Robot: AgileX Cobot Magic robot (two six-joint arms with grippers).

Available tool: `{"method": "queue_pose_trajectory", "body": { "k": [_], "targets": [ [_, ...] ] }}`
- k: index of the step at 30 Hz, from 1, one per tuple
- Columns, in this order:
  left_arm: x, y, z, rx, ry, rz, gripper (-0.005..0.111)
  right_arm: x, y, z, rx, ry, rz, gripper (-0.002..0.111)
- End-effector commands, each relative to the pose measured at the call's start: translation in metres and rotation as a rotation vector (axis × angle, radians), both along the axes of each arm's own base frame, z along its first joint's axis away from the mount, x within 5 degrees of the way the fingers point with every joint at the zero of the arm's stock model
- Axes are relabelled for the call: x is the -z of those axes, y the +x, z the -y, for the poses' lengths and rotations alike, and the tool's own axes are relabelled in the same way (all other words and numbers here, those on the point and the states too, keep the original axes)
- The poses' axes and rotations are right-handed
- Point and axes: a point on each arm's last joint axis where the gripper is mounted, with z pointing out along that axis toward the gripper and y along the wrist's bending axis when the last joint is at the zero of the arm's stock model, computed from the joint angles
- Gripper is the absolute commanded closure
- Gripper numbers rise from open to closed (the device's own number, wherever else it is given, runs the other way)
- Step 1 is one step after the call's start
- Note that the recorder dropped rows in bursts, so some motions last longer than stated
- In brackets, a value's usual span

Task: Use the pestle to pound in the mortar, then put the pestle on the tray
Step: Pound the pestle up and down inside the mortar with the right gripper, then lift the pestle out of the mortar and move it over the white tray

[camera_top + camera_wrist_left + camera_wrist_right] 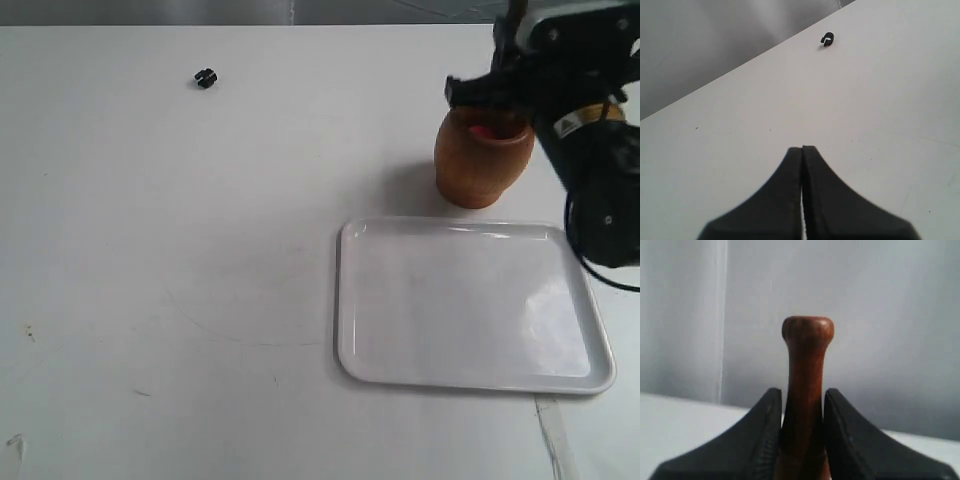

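Observation:
The brown wooden mortar [478, 165] stands at the back right of the table, just behind the white tray [460, 300], with something red [483, 129] showing inside its rim. My right gripper [488, 93] hovers right over the mortar's mouth. In the right wrist view this gripper [802, 392] is shut on the pestle [806, 365], whose narrow handle and small knob stick out past the fingertips. The pestle's thick end is hidden. My left gripper [802, 148] is shut with nothing in it, above bare table; it does not show in the exterior view.
A tiny black object [205, 78] lies far back on the left, also seen ahead of the left gripper as a small black object [827, 39]. The tray holds nothing. The right arm's black body [600, 190] hangs over the tray's far right corner.

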Motion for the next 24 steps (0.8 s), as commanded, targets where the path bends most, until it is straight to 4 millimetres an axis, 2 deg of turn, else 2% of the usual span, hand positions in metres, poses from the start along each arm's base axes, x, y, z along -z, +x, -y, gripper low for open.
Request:
{"method": "queue_pose_trajectory", "body": {
  "k": [1, 3, 5, 9, 11, 12, 14, 19, 24],
  "targets": [
    [0.000, 0.000, 0.001, 0.006, -0.015, 0.004, 0.107, -0.076, -0.027, 0.014, -0.022, 0.088, 0.170, 0.108],
    [0.000, 0.000, 0.001, 0.006, -0.015, 0.004, 0.107, -0.079, -0.030, 0.016, -0.014, 0.083, 0.147, 0.108],
    [0.000, 0.000, 0.001, 0.006, -0.015, 0.004, 0.107, -0.058, -0.021, 0.011, -0.015, 0.044, 0.076, 0.108],
    [0.000, 0.000, 0.001, 0.006, -0.015, 0.004, 0.107, 0.029, 0.004, -0.004, -0.009, 0.020, -0.086, 0.108],
    [0.000, 0.000, 0.001, 0.006, -0.015, 0.004, 0.107, 0.059, 0.006, -0.007, -0.018, 0.025, -0.162, 0.108],
    [0.000, 0.000, 0.001, 0.006, -0.015, 0.004, 0.107, 0.064, 0.006, -0.009, -0.043, 0.014, -0.175, 0.108],
    [0.000, 0.000, 0.001, 0.006, -0.015, 0.004, 0.107, 0.055, 0.006, -0.009, -0.042, 0.030, -0.130, 0.108],
    [0.000, 0.000, 0.001, 0.006, -0.015, 0.004, 0.107, -0.014, -0.005, -0.003, -0.054, 0.046, 0.042, 0.108],
    [0.000, 0.000, 0.001, 0.006, -0.015, 0.004, 0.107, -0.086, -0.037, 0.012, -0.105, 0.057, 0.080, 0.108]
  ]
}}
